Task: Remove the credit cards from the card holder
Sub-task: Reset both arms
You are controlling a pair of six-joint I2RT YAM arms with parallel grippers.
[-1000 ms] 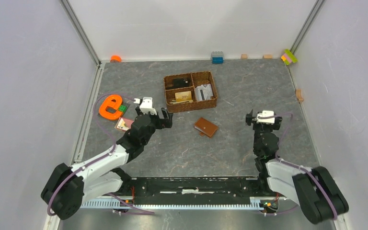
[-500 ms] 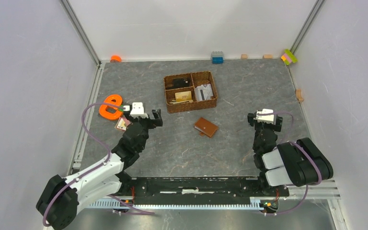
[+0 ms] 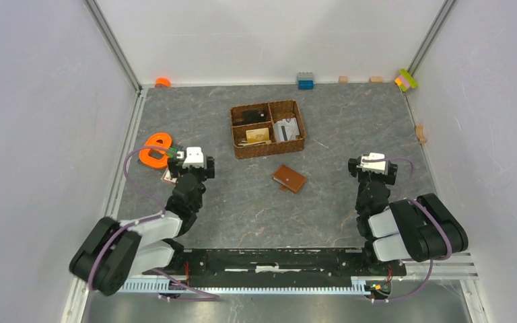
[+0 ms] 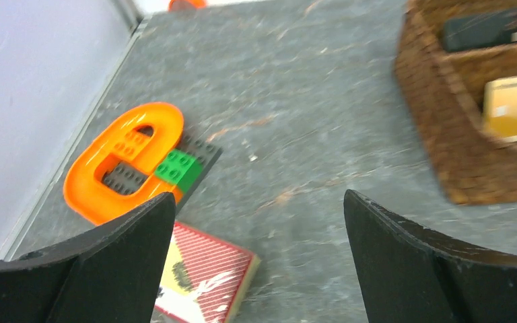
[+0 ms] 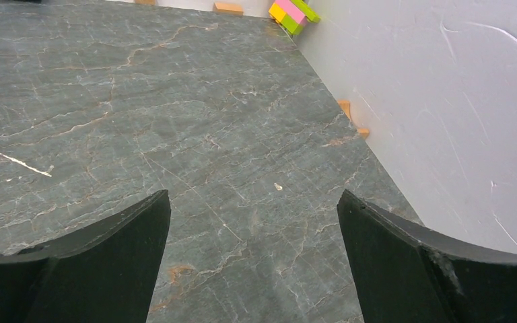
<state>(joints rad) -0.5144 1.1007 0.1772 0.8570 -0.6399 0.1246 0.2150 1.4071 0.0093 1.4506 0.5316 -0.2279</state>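
We find the left gripper (image 4: 259,215) low over the worktop (image 4: 296,101), jaws spread wide, nothing between them. Ahead-left of it lies an orange ring (image 4: 84,182) with a green block (image 4: 178,168) against it. A red patterned packet (image 4: 205,272) lies close under its left finger. None of these concerns us.

Ahead-right of it stands the woven basket (image 4: 444,155). A gold-tan card (image 4: 515,108) lies flat in one near compartment, with pale cards (image 3: 286,129) in the one beside. We judge the basket is the drop place, which would explain loose cards there.

The card holder (image 3: 289,178) lies right of the left gripper and left of the right one, apart from both. It is folded shut, brown side up, so the pockets are hidden. We cannot tell whether any card remains inside.

The right gripper (image 5: 252,202) is likewise wide open and empty. It faces bare worktop, with coloured blocks (image 5: 295,12) far ahead by the wall.

Both arms reach forward over the worktop, but we judge neither is placed for a grasp.
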